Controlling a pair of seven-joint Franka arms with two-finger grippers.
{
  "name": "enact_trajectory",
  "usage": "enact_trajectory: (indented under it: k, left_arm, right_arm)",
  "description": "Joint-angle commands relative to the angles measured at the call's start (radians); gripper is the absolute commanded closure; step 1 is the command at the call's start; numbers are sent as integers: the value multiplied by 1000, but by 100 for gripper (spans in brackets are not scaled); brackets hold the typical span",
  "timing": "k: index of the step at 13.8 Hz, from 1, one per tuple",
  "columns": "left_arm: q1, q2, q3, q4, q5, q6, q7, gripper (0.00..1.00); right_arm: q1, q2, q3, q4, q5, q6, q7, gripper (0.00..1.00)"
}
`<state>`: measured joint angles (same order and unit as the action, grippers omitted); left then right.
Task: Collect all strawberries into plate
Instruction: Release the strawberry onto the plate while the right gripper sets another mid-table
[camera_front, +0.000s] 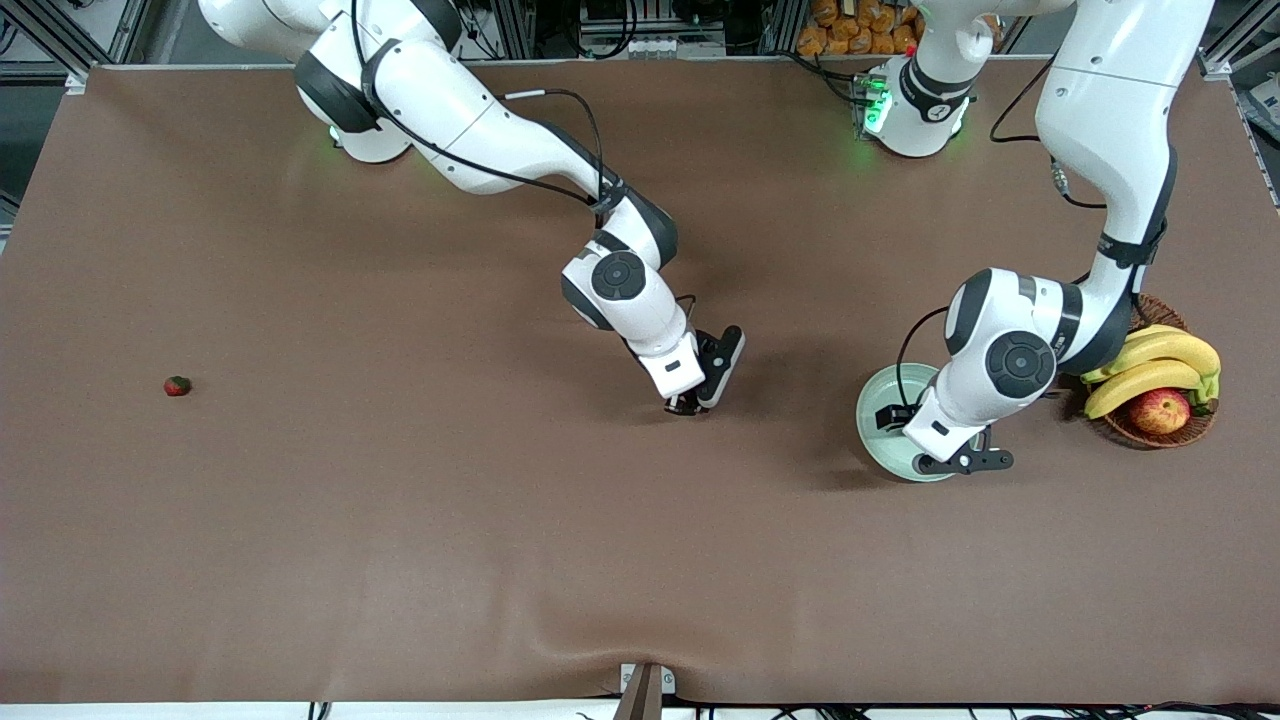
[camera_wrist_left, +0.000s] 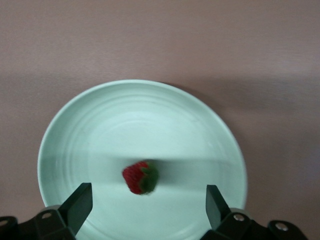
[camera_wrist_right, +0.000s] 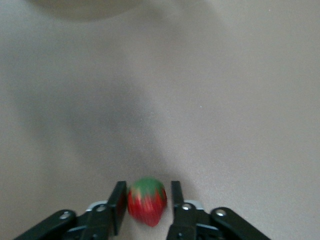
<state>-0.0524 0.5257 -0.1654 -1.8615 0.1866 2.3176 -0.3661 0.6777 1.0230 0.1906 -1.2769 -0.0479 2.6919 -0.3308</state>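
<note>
With the left gripper spread wide over the plate and its strawberry released, the right gripper, releasing another strawberry mid-table, should leave it there.

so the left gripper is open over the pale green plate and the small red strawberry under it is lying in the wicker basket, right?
Not quite. The left gripper is open over the pale mint-green round plate, but the small red strawberry is over the plate, not in the basket; the left wrist view shows it.
</note>
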Motion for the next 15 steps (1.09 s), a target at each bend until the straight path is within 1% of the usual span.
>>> enact_trajectory:
  k: [1, 2, 3, 6, 9, 12, 15]
  left_arm:
    - [-6, -36, -48, -5, 7, -26, -68, 0]
    - [-6, -35, -74, 8, 7, -26, -100, 0]
    - [-9, -29, -97, 25, 7, -26, -132, 0]
    - [-18, -23, -135, 57, 7, -26, -172, 0]
    - [-82, 19, -143, 116, 7, -24, -181, 0]
    - [-164, 74, -141, 192, 11, -24, -232, 0]
    - [-205, 115, -141, 217, 19, -23, -261, 0]
  right_arm:
    - [2, -6, -11, 36, 2, -9, 22, 0]
    - [-13, -33, -11, 18, 2, -23, 19, 0]
    - [-47, -84, -10, -31, 3, -35, 19, 0]
    - [-136, -249, -10, -186, 3, -104, 19, 0]
    - [-280, -423, -10, -385, 3, -139, 22, 0]
    - [-471, -569, -8, -612, 3, -138, 6, 0]
    - [-639, -717, -8, -832, 3, -150, 4, 0]
